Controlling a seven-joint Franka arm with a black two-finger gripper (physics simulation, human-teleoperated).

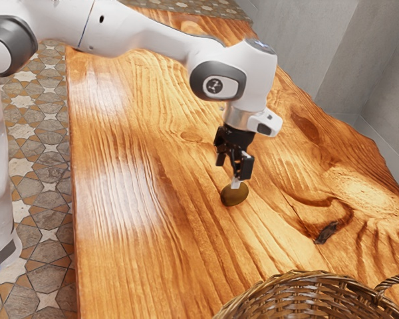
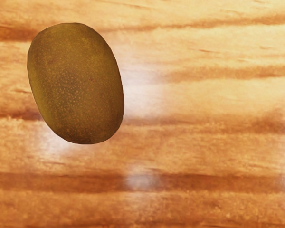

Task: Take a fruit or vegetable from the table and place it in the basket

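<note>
- Here we go: my end effector (image 1: pixel 231 170) hangs low over the tabletop (image 1: pixel 133 232), and the kiwi (image 1: pixel 234 196) sits right underneath it, resting on the wood.
- That's the relation it all turns on: the kiwi is below the fingers, a touch toward the exterior view's right of the midpoint between them, so the reach left looks short and mostly downward.
- In the exterior view a pale fingertip overlaps the kiwi's upper edge; whether it touches the skin, I can't tell.
- Long axis, now: the kiwi lies on its side, its length running roughly across the wood grain, a little aslant. I'd want the fingers closing over its narrower width, and that skewed lie could roll it if one finger lands first.
- My fingers stand apart, well open by the look of it, with nothing held between them.
- By my reading this is the line-up before the grasp: centre, sink, close, and only then the lift.
- The wicker basket (image 1: pixel 300 274) waits well apart from the kiwi, toward the exterior view's lower right, so the carry heads that way.
- And the count: one kiwi, one basket, one tabletop, one arm (image 1: pixel 149 32), one end effector.
</note>
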